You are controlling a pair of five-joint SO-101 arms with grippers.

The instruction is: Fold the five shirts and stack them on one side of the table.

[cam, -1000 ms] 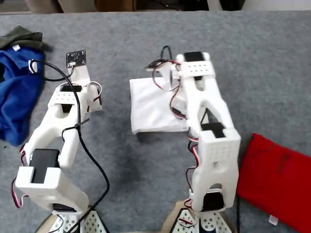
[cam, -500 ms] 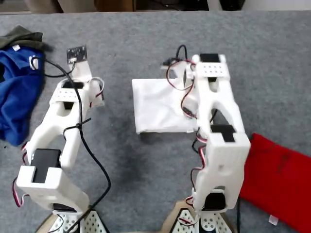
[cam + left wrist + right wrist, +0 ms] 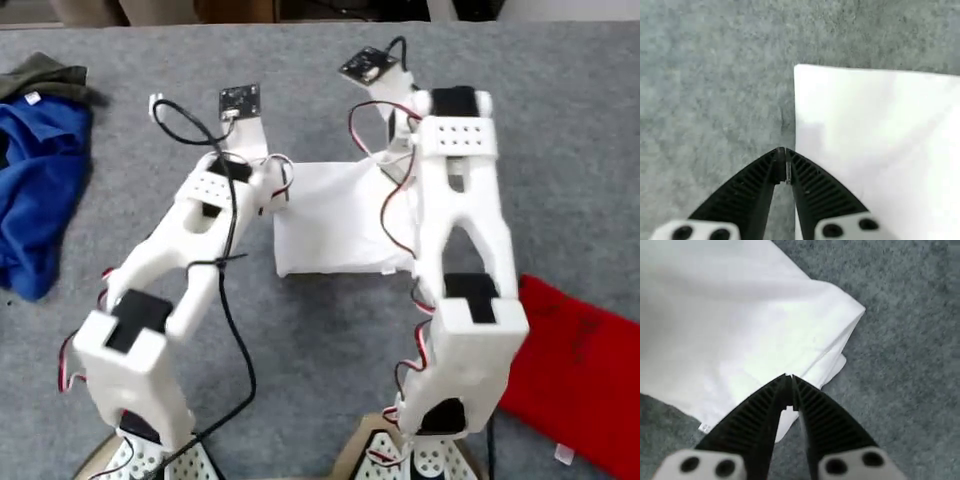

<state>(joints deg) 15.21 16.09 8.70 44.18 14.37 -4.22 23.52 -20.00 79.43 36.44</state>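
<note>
A folded white shirt [image 3: 335, 220] lies flat on the grey table [image 3: 560, 130] between the two arms. In the left wrist view, my left gripper [image 3: 783, 165] is shut with nothing between its fingers, its tips low at the white shirt's [image 3: 875, 140] left edge. My right gripper [image 3: 789, 388] is also shut and hovers over the white shirt's [image 3: 740, 320] right side near a folded corner. From above, the left arm [image 3: 200, 220] angles in toward the shirt's left edge. The right arm [image 3: 455, 200] stretches along its right edge.
A crumpled blue shirt [image 3: 40, 190] lies at the far left, with a dark olive garment [image 3: 45, 72] behind it. A folded red shirt [image 3: 575, 375] sits at the front right. Bare grey table lies beyond the white shirt.
The left arm has swung right from near the blue shirt to the white shirt's left edge. The right arm has reached farther back and rightward, and the white shirt has shifted slightly right.
</note>
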